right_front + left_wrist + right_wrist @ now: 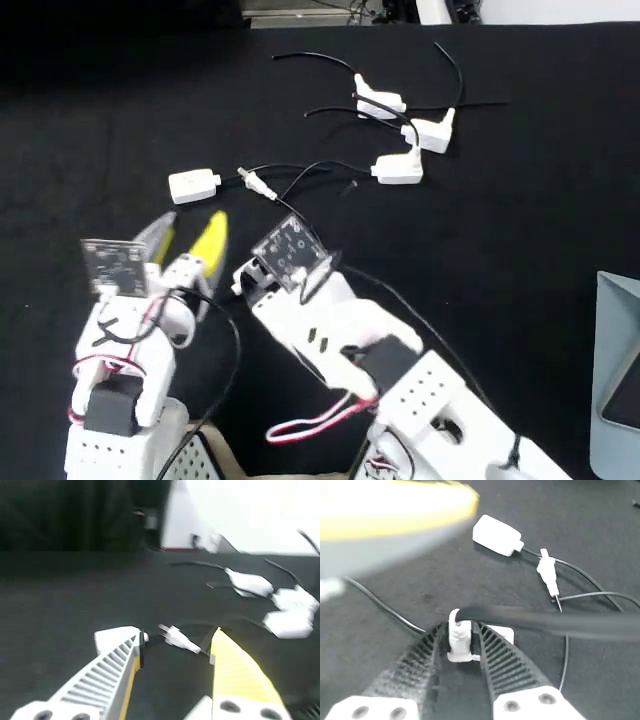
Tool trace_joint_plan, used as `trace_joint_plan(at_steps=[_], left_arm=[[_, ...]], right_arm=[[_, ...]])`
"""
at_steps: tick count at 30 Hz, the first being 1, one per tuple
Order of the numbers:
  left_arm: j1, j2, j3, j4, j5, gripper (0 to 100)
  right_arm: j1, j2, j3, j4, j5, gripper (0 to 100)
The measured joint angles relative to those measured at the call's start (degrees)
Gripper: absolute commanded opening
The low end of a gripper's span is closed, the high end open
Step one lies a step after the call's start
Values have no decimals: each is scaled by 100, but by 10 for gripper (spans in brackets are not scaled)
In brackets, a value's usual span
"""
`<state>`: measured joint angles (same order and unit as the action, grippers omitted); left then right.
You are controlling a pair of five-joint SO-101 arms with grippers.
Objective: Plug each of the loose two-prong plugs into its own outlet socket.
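Observation:
A white outlet socket (193, 185) lies on the black table with a loose white two-prong plug (258, 183) just to its right, tips apart from it. My left gripper (190, 225) stands open just short of them; in the left wrist view the socket (117, 636) and plug (177, 637) lie beyond its fingertips. My right gripper (460, 627) is shut on another white plug (459, 639), with a white block (501, 632) right behind it. Three more white sockets with cords (398, 168) sit at the back right.
A grey tray (615, 370) stands at the right table edge. Thin black cords (320, 165) loop across the table's middle. The left gripper's yellow finger (395, 510) hangs close over the right gripper. A black cable (550, 621) crosses in front of the right wrist camera.

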<state>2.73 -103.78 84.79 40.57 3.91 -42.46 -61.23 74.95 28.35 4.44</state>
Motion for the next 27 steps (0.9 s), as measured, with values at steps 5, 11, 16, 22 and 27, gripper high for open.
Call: trace_joint_plan(at_steps=[5,11,16,22,27], left_arm=[[941,-9,-281,791,-378,227],[1424,-35,-659,1477,-686,227],[1090,-9,-677,1521,-651,227],[-220,-9,-677,1521,229,227],[-1275,-9,-677,1521,589,227]], right_arm=[[-44,-457,176,53,9,11],[-26,-492,176,185,0,11],[229,-492,176,246,-18,11],[308,316,53,246,-149,11],[624,1767,-747,88,-246,11]])
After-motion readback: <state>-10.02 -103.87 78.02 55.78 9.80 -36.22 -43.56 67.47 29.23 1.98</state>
